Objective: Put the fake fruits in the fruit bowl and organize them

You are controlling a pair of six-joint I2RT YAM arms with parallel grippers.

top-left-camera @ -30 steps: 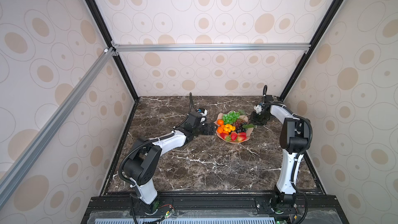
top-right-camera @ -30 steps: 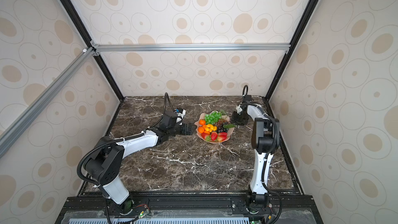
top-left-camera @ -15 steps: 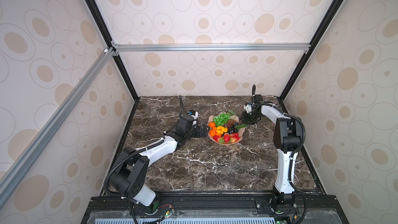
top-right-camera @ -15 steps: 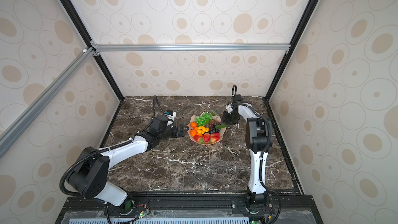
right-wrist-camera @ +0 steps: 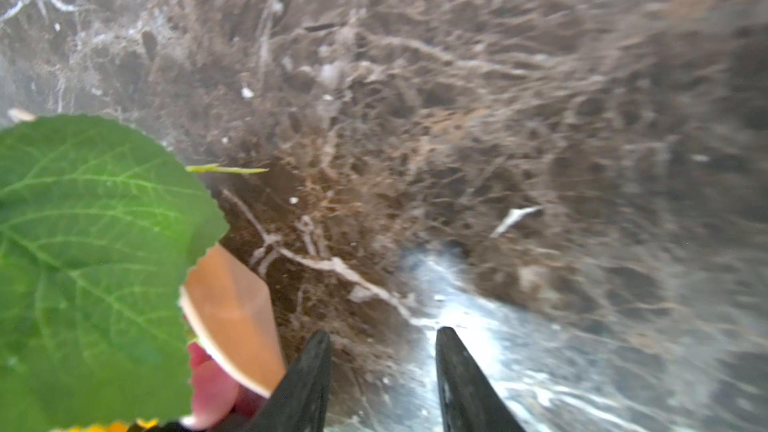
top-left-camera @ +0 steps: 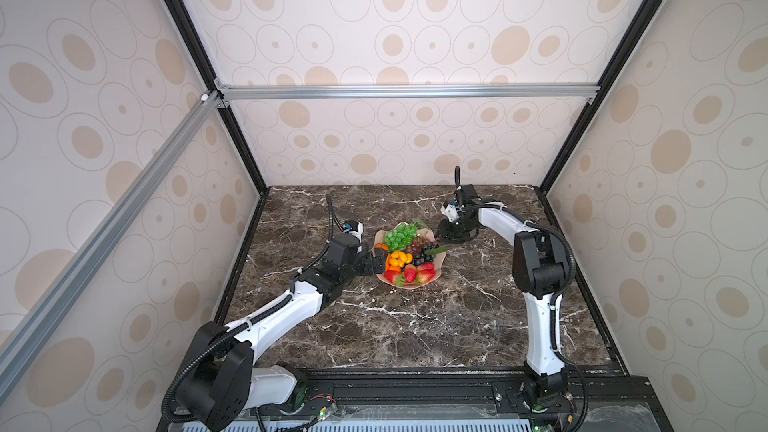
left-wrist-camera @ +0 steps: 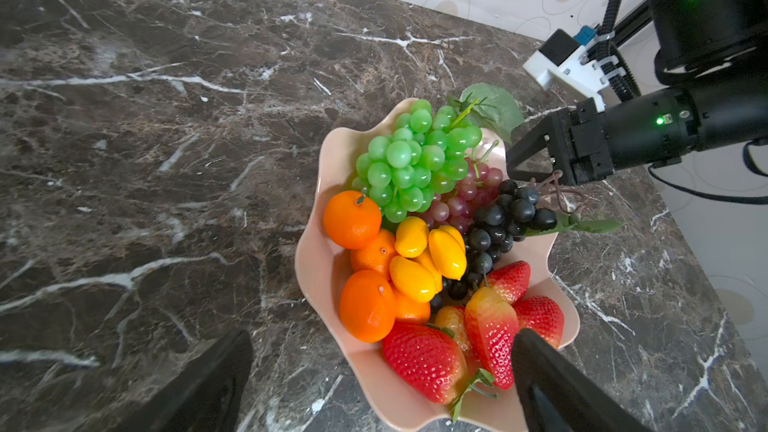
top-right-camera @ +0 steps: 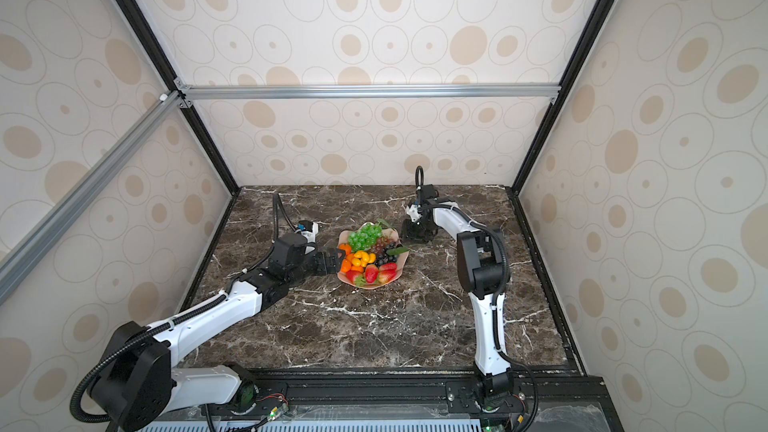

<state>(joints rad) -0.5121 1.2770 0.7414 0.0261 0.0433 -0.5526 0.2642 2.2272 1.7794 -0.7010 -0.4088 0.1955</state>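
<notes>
Both left tool (top-left-camera: 380,261) and right tool (top-left-camera: 441,237) gaped empty beside the bowl (left-wrist-camera: 322,259); pushing it slowly would keep fruits (left-wrist-camera: 415,243) inside.

Bright even light, right wrist view blurred

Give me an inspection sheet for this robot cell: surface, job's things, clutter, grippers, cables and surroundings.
Surface: dark brown, white-veined marble tabletop, no spills seen.
Job's things: pale pink wavy-rimmed fruit bowl holds green grape bunch, red-purple grape bunch, black grape bunch, orange tangerines, yellow kumquats, red strawberries; a green leaf overhangs its rim.
Clutter: nothing seen.
Grippers: left gripper open wide at the bowl's rim; right gripper open, empty, just outside the opposite rim by the leaf.
Cables: a black corrugated cable arches over each wrist, clear of the fruit.
Surroundings: beige circle-patterned walls, aluminium crossbar.
</notes>
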